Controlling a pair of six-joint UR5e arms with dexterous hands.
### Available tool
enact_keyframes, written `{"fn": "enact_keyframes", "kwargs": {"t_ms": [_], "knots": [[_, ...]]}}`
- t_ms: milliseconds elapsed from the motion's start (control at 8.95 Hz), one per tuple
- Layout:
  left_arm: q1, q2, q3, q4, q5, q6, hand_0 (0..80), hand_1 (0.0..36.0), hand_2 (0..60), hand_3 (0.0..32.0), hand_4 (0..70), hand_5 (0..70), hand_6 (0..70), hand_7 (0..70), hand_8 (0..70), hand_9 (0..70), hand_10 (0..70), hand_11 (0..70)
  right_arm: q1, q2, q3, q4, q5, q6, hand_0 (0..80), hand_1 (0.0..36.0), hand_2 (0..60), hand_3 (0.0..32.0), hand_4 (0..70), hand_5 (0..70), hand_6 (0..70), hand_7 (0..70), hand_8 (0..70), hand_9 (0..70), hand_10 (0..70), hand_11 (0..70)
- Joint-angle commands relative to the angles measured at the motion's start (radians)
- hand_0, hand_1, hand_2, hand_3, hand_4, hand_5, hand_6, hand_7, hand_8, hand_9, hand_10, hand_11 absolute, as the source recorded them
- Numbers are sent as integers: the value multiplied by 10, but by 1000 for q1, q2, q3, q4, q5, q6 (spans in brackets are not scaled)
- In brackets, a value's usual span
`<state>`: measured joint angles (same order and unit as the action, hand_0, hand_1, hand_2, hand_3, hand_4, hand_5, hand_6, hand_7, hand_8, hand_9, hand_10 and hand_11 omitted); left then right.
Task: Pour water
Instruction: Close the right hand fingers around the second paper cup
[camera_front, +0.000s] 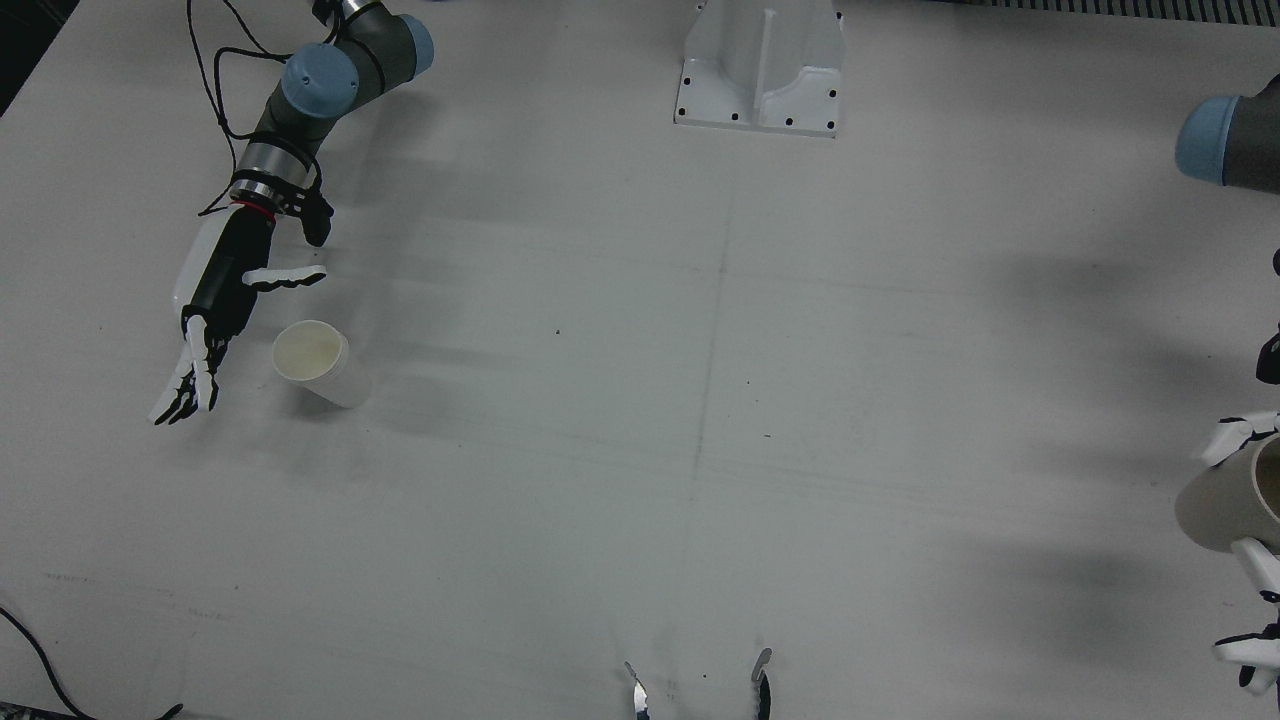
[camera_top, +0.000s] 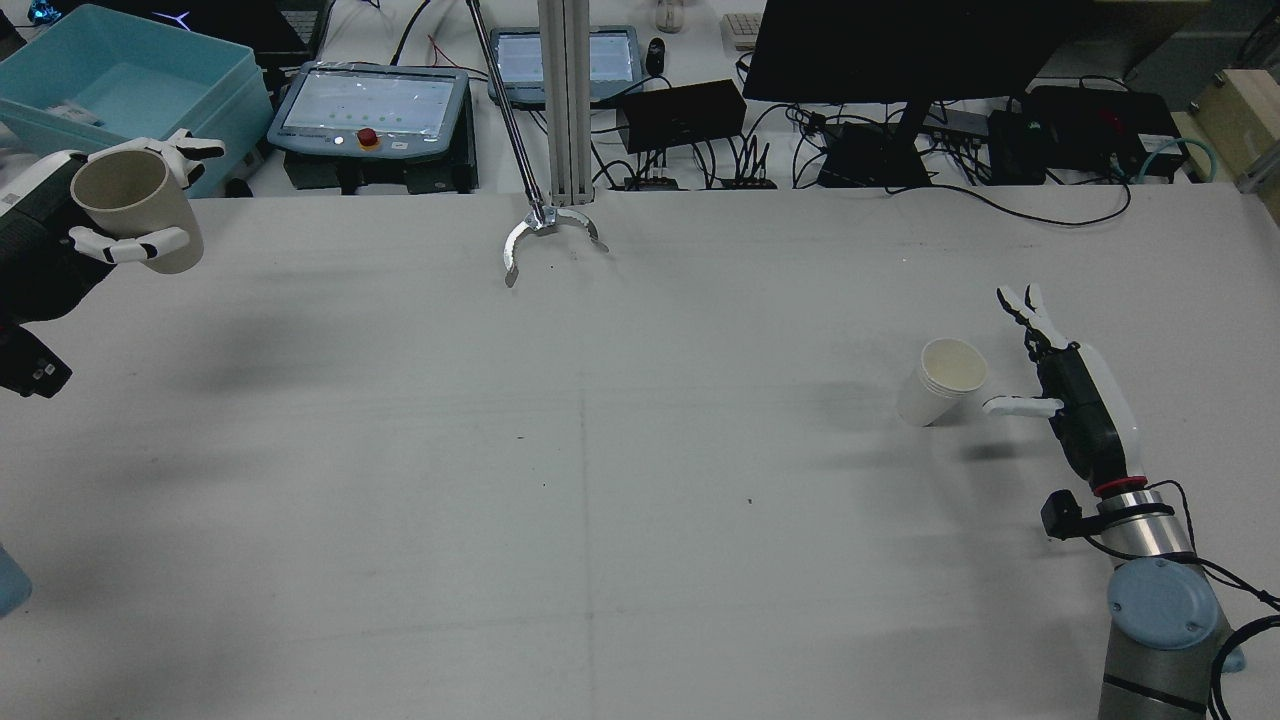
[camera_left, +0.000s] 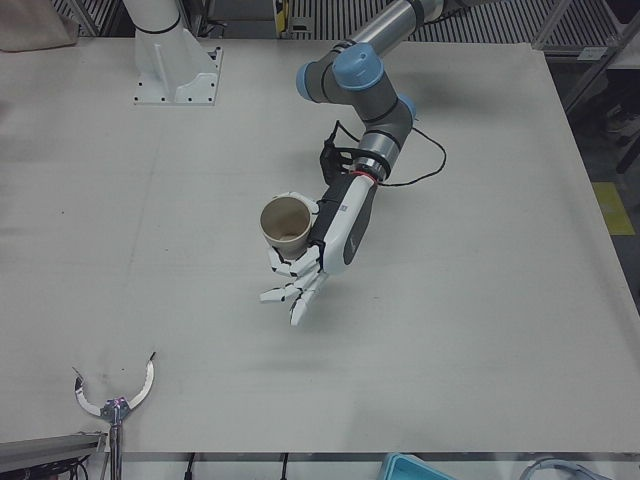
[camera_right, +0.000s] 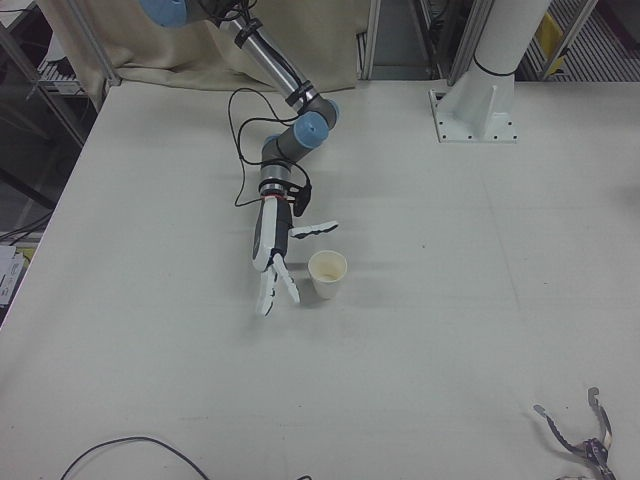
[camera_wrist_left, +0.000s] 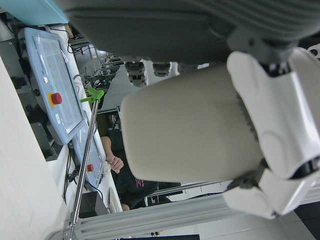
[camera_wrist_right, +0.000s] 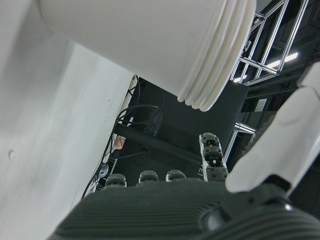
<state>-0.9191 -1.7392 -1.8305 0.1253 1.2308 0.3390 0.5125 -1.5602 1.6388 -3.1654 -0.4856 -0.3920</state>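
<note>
Left hand (camera_left: 318, 250) wrapped round tan cup (camera_left: 286, 222), held tilted above counter (camera_left: 480, 330). Right hand (camera_front: 215, 320) spread wide, holding nothing, just beside white cup (camera_front: 320, 362) standing on counter, not touching.

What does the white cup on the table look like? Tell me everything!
The white paper cup stands upright on the table, mouth up, and looks empty inside with a pale cream lining. It is plain, narrowing toward its base, with fine ridges ringing its rim. It sits on the robot's right side of the table. The right hand is open next to it, fingers spread, one finger reaching toward the rim; nothing clearly touches the cup but the table.
</note>
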Motion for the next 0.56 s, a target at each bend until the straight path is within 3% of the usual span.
{"fn": "enact_keyframes", "kwargs": {"t_ms": [0, 223, 335, 447], "knots": [[0, 35, -1, -19, -1, -2, 435, 117, 583, 0, 700, 700, 172, 238, 33, 40, 69, 100, 11, 43, -19, 13, 10, 53, 440, 34, 0, 64, 79, 28, 0, 0, 3, 0, 0, 0], [0, 38, 0, -22, -1, -6, 438, 117, 575, 0, 700, 700, 169, 234, 33, 39, 68, 98, 15, 43, -25, 21, 10, 61, 434, 28, 0, 54, 82, 24, 0, 0, 1, 0, 0, 0], [2, 43, 0, -23, -2, -6, 438, 117, 575, 0, 700, 700, 170, 236, 33, 40, 69, 100, 15, 42, -31, 22, 12, 73, 436, 28, 0, 32, 84, 20, 0, 0, 0, 0, 0, 0], [3, 43, 2, -23, -2, -8, 436, 115, 571, 0, 700, 700, 170, 234, 34, 40, 70, 100, 14, 37, -33, 21, 12, 71, 438, 29, 0, 36, 82, 23, 0, 0, 0, 0, 0, 0]]}}
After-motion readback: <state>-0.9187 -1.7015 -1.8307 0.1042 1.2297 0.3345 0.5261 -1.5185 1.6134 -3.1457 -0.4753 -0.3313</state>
